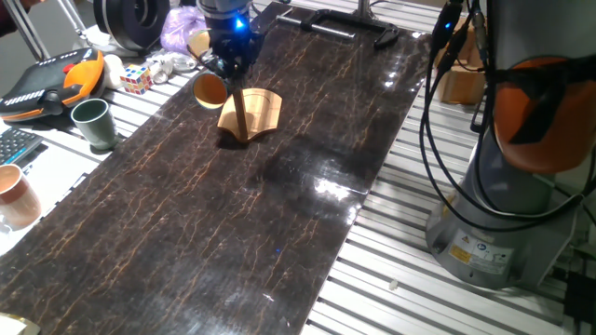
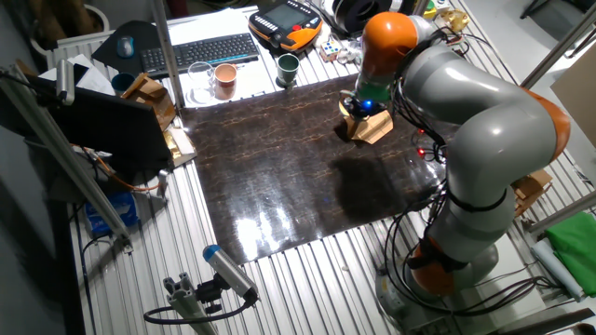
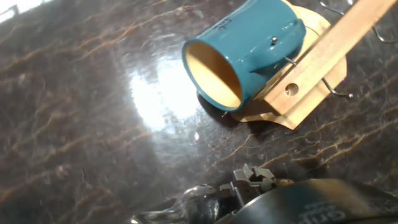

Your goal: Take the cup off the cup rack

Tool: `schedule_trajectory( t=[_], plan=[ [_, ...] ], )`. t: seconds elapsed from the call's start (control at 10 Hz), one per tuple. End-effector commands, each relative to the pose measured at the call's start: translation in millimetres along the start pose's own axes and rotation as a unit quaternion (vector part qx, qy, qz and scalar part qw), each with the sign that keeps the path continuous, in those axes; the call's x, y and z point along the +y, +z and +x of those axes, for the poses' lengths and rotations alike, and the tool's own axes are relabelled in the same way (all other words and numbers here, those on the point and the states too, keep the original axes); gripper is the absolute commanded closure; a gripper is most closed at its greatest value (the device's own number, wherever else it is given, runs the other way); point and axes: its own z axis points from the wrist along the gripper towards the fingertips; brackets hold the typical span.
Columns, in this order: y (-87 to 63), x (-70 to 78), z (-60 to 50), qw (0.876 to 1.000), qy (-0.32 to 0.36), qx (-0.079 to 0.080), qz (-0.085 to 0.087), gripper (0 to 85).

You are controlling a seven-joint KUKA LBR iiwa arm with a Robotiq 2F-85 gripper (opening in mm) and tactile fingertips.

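The cup (image 1: 209,89) is teal-blue with an orange-tan inside. It hangs on its side from a wire hook on the cup rack's thin wooden post (image 3: 323,59), mouth pointing away from the post. In the hand view the cup (image 3: 249,50) is above the rack's wavy flat base (image 3: 286,115). The cup rack (image 1: 253,113) stands at the far end of the dark mat. My gripper (image 1: 229,71) hovers just above the cup and the top of the post. Its fingers are dark and do not show clearly in any view.
A dark green cup (image 1: 93,122) and a pale terracotta cup (image 1: 15,194) stand off the mat's left edge. Beside them lie a Rubik's cube (image 1: 136,78) and an orange teach pendant (image 1: 56,82). The arm's base (image 1: 503,223) and cables are on the right.
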Motion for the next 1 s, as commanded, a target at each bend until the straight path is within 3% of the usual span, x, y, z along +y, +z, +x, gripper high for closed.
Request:
schedule_trajectory(
  t=[0.0, 0.2, 0.6, 0.9],
  plan=[
    [2.1, 3.0, -1.8, 1.0, 0.016, -0.001, 0.003, 84.3],
    [8.9, 9.9, -8.0, 0.998, 0.059, -0.001, 0.006, 84.3],
    [18.4, 23.4, -14.4, 0.993, 0.113, -0.017, 0.027, 84.3],
    [23.6, 26.9, -17.8, 0.989, 0.14, -0.025, 0.033, 84.3]
  ],
)
